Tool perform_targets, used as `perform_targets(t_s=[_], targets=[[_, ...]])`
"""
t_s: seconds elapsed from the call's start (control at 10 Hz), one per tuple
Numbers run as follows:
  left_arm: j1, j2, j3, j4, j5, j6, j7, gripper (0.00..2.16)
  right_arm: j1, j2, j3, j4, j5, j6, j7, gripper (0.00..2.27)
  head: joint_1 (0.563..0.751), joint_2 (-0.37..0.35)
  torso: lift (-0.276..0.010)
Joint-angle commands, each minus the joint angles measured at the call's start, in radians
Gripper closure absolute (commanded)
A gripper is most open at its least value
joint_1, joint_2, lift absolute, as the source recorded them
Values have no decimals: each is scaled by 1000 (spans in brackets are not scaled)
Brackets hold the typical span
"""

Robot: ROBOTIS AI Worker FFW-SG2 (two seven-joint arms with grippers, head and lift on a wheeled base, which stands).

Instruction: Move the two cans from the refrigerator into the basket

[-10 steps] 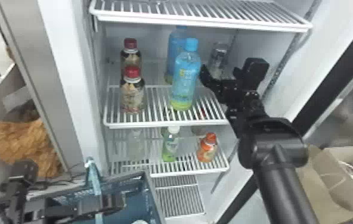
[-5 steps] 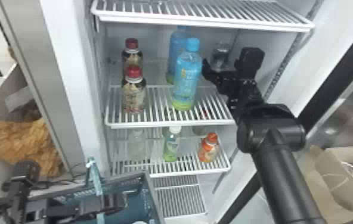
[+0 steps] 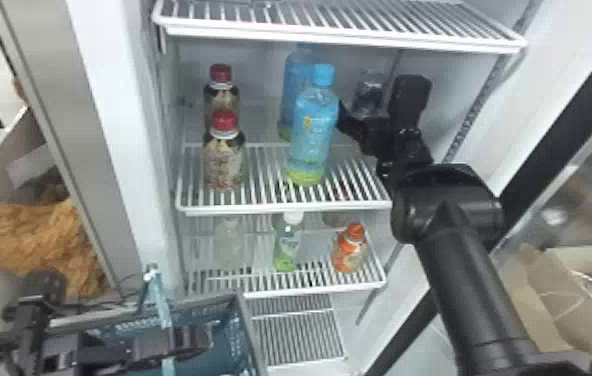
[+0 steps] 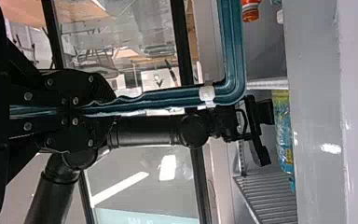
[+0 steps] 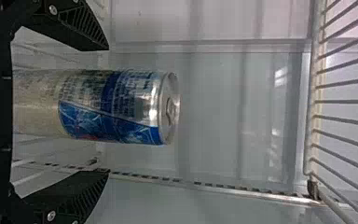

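On the right-hand side of a middle wire shelf (image 3: 280, 208) in the refrigerator (image 3: 105, 125), a silver-and-blue can (image 5: 114, 107) stands upright, toward the back. The right gripper (image 3: 377, 94) is at this can, its jaws wide, one to either side of the can and both apart from it. The left gripper (image 3: 191, 342) is at the basket (image 3: 246, 320), in front of the refrigerator and toward its left side; its jaws are narrow and closed on a teal bar of the basket. The same shelf bears two blue-capped bottles (image 3: 312, 130), one behind the other, left of the can, and farther left two red-capped bottles (image 3: 225, 160), likewise one behind the other. The lower shelf (image 3: 310, 289) bears a clear bottle (image 3: 230, 245), a green bottle (image 3: 286, 247) and an orange bottle (image 3: 348, 252), in that order from left to right
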Motion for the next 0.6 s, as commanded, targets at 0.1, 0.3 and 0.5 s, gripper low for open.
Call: perform_targets(t_s=[0.1,0.3,0.5], targets=[[-2,-2,0,2,2,1,1,1190,-34,5,8,48,-13,0,2,128,695,-174,-25],[0,0,0,2,2,1,1,1190,-38,4,4,68,-17,0,1,983,695,-170,-25],[0,-2,0,5,2,1,1,1190,-48,1,4,85,6,-52,-8,1277,695,-173,-25]])
